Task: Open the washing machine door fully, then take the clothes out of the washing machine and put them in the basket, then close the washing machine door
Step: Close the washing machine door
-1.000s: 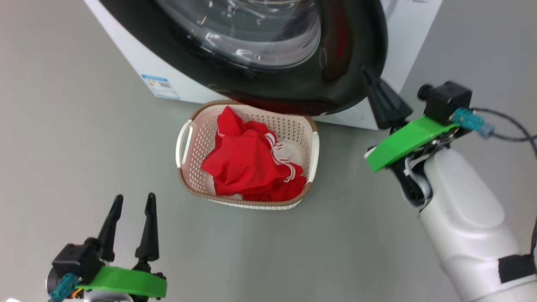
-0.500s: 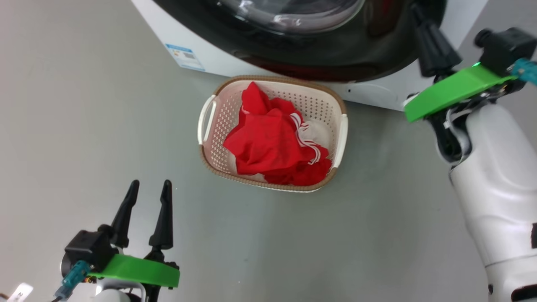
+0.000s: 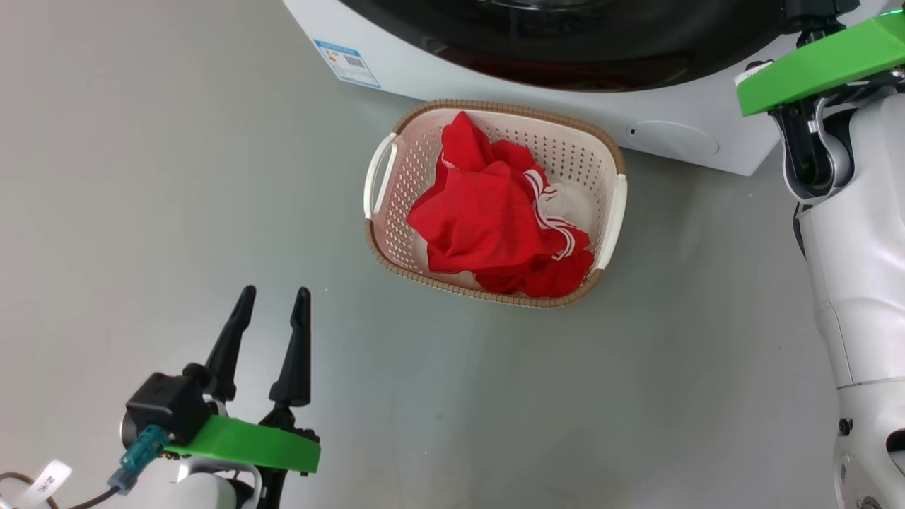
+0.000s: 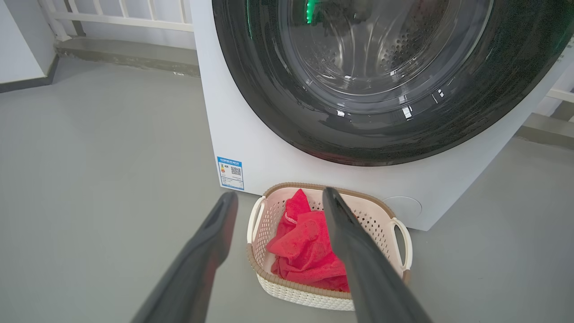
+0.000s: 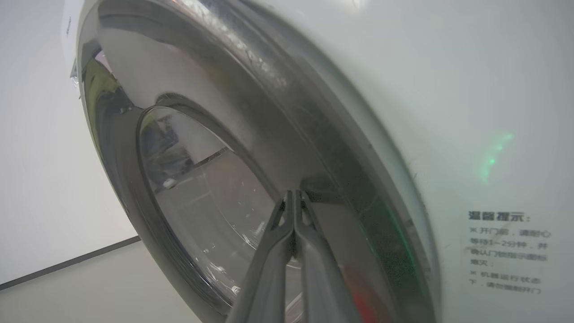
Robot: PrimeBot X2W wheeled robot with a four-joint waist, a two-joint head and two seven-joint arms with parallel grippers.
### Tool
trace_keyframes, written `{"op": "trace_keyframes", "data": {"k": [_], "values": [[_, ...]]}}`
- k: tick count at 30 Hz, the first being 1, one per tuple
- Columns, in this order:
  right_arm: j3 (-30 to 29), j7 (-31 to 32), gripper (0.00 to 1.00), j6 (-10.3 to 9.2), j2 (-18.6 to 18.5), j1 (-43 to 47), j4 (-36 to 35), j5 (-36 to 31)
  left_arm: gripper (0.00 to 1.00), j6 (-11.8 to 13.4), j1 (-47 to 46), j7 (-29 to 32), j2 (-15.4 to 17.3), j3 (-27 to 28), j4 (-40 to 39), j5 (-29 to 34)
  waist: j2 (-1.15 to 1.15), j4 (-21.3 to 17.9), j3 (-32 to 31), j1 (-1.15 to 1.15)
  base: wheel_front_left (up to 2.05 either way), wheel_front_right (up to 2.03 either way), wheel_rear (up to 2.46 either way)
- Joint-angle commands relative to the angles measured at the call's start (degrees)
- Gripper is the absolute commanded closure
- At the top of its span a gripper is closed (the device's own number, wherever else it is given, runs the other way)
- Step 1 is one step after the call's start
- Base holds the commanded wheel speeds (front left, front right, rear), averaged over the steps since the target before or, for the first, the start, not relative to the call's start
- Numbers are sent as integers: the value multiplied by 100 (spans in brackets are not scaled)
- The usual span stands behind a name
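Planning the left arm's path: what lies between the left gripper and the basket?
Bare grey floor, in the head view, separates the left gripper from the basket.

Grey floor [image 3: 141,177] bears the basket [image 3: 396,240] and washing machine [image 3: 495,92].

Looked down from the head onto the basket [image 3: 399,212] and the foot of the washing machine [image 3: 707,113], faced both at a downward slant from the left wrist, and sat very near the washing machine door [image 5: 251,148] from the right wrist.
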Motion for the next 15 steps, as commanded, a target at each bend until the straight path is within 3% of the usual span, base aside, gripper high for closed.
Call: {"op": "trace_keyframes", "data": {"k": [1, 5, 13, 14, 15], "values": [[-13, -26, 100, -25, 56, -202, -142, -30, 0, -18, -139, -47, 120, 179, -149, -39, 0, 21, 35, 0, 0, 0, 0], [-4, -26, 100, -25, 52, -307, -133, -136, 0, -18, -193, -47, 111, 170, -146, -43, 0, 21, 82, 0, 0, 0, 0], [804, -26, 100, -25, -50, 299, -6, -132, 0, -18, -143, -47, 137, 223, -39, 13, 0, -124, -204, 0, 0, 0, 0], [875, -26, 97, -25, -57, 402, -25, -91, 0, -18, -130, -47, 147, 234, -25, 18, 0, -156, -247, 0, 0, 0, 0], [918, -26, 78, -25, -73, 502, -64, -40, 0, -18, -119, -47, 155, 241, -4, 19, 0, -186, -290, 0, 0, 0, 0]]}}
